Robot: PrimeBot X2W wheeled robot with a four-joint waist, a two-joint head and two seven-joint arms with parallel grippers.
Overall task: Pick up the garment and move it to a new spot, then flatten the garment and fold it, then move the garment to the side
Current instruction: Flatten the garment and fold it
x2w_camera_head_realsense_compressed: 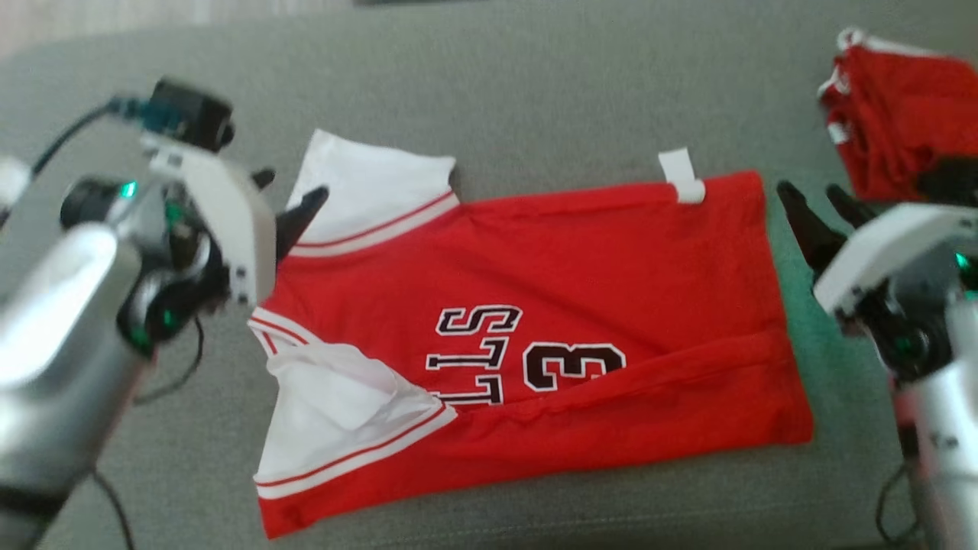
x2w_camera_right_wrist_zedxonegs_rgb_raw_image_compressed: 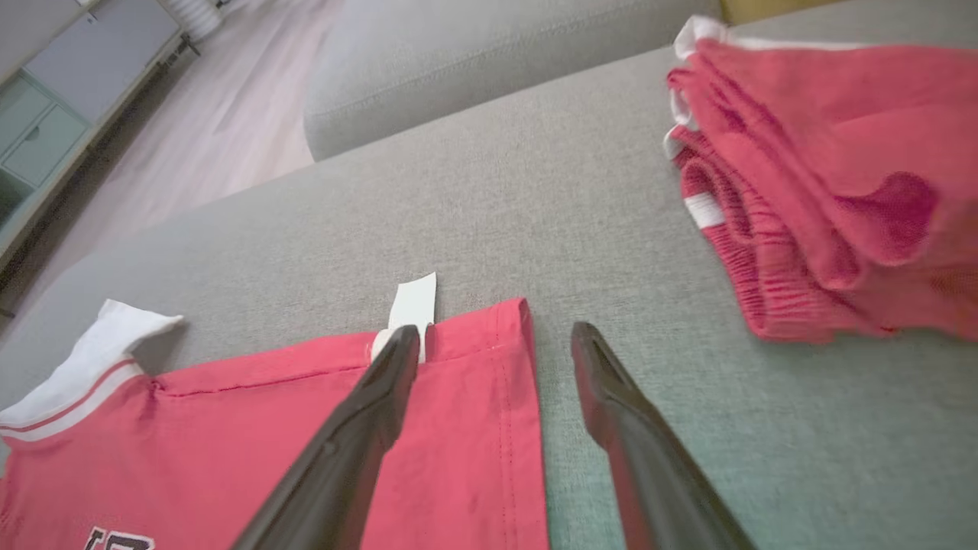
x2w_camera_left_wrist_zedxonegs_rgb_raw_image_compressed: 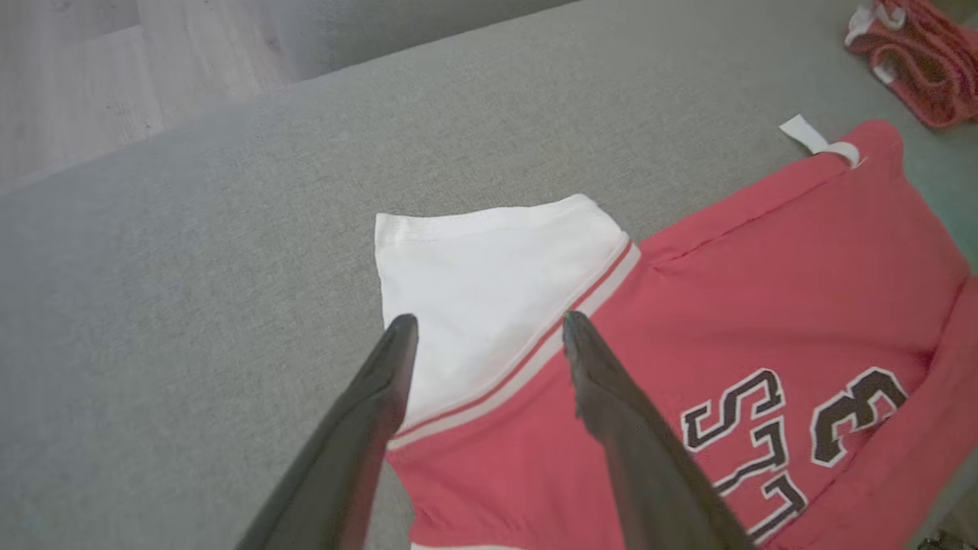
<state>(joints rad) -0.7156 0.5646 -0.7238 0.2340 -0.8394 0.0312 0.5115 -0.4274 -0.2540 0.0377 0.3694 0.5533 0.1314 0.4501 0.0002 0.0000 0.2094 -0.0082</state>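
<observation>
Head view: I note the jersey (x2w_camera_head_realsense_compressed: 550, 305) partly folded on the sofa (x2w_camera_head_realsense_compressed: 535, 92). Left gripper (x2w_camera_head_realsense_compressed: 286, 195) spread over far-left sleeve; right gripper (x2w_camera_head_realsense_compressed: 810, 191) spread beside right hem.

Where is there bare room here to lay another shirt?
Bare: the grey cushion strip beyond the red-and-white jersey, and left of it around the left gripper. Crowded: the right end, with the red clothing pile and right gripper.

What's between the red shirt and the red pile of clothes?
Just bare grey cushion, in the right wrist view. The right gripper hangs open by the shirt.
</observation>
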